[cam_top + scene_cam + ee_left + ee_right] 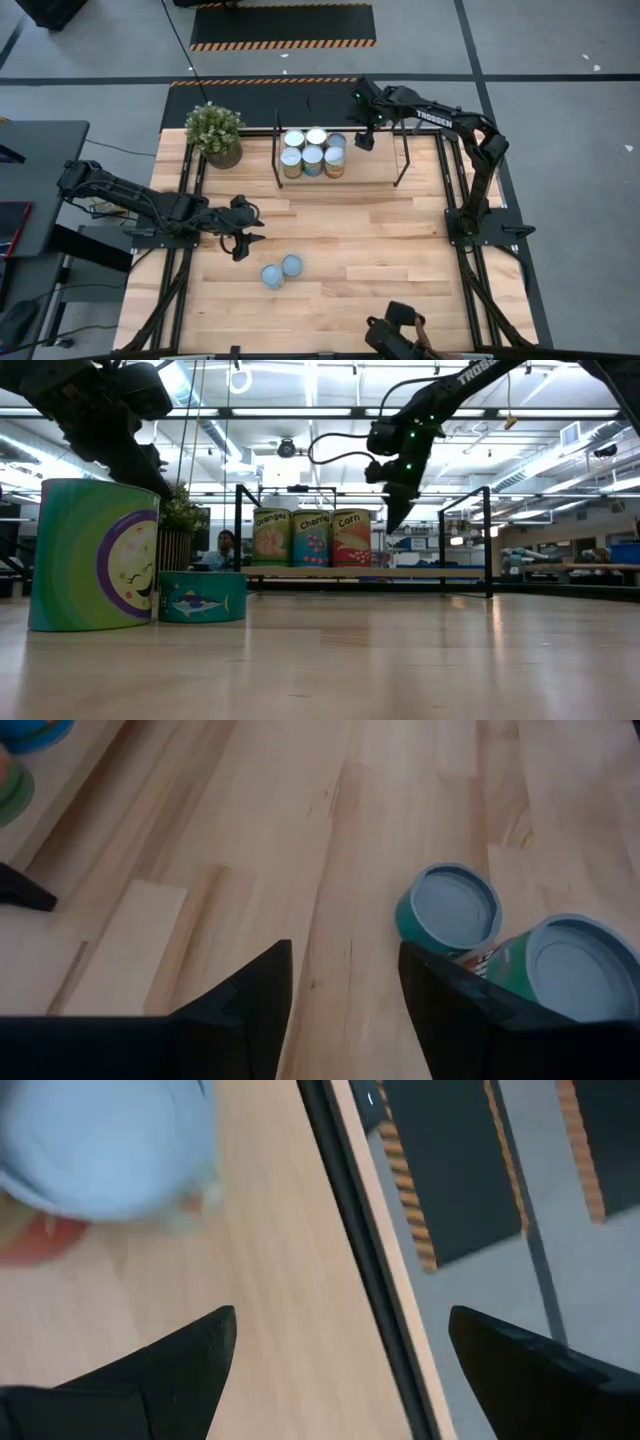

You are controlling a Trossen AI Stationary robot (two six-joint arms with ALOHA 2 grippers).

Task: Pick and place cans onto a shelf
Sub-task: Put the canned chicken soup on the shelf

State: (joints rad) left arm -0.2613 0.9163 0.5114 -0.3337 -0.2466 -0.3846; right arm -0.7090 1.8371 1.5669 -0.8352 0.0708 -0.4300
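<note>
Six silver-topped cylindrical tins (312,153) grouped at one end of light wooden shelf with thin black uprights (370,172), leaving room beside them for more. Two silver-topped teal-and-green tins (281,270) upright on pale plank table (400,260), touching, awaiting pickup. Left gripper (243,232) near them, fingers (250,1005) apart, empty. Right gripper (363,135) above shelf just beside stored tins, fingers (190,1360) wide apart, empty, likely after release.

Wooden table (400,250), shelf (370,165), two cans (282,271), plant (214,132)
</note>
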